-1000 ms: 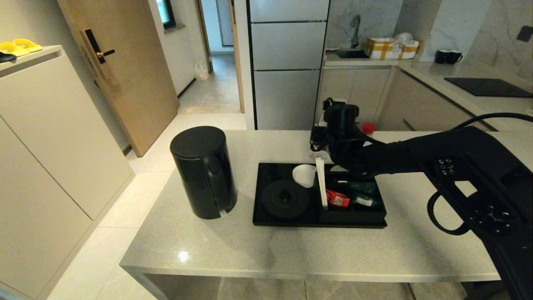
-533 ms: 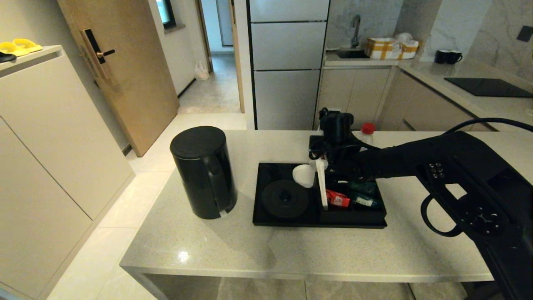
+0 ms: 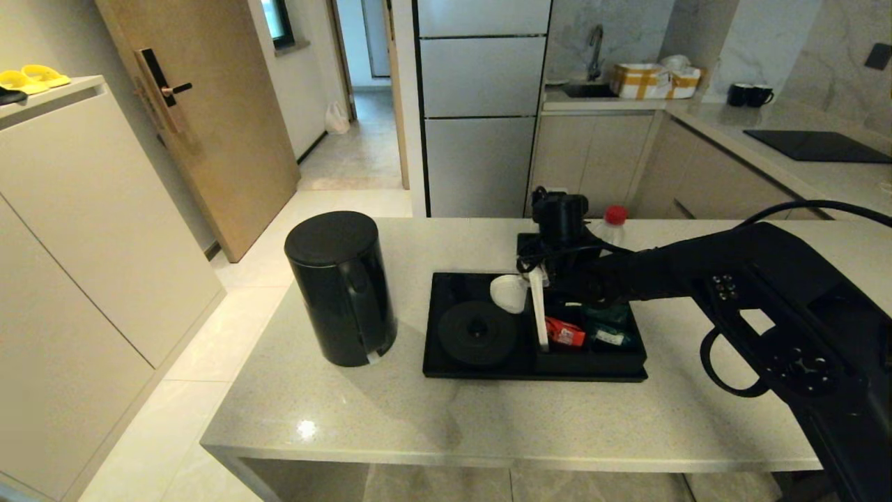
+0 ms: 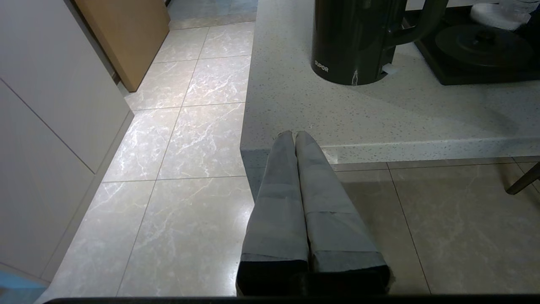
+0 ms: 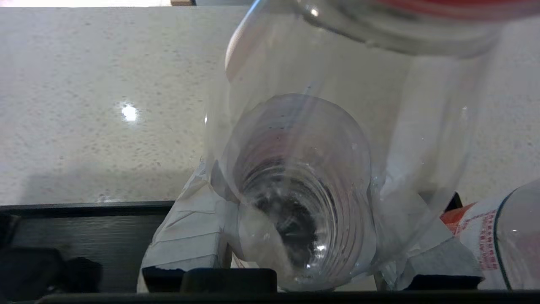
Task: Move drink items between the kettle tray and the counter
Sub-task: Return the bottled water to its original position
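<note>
The black kettle (image 3: 340,286) stands on the counter (image 3: 418,411), left of the kettle tray (image 3: 446,366); the tray's round base (image 3: 477,331) is bare. My right gripper (image 5: 295,177) reaches over the tray's far edge, shut on a clear water bottle (image 5: 320,126). Another bottle's red cap (image 3: 614,215) shows beyond my wrist, over the counter behind the tray. This second bottle (image 5: 502,236), with a red-white label, stands close beside the gripper. My left gripper (image 4: 294,134) is shut and empty, low in front of the counter's near left corner.
Red and green sachets (image 3: 566,333) lie in the tray's boxed compartment beside the white divider (image 3: 538,307), with a white round piece (image 3: 509,293) near the base. Two black mugs (image 3: 749,94), a hob (image 3: 815,145) and a box (image 3: 655,80) sit on the far worktop.
My right arm has shifted a little left and its wrist has sunk slightly at the tray's far edge, still gripping the bottle. Kettle and left gripper have not moved.
</note>
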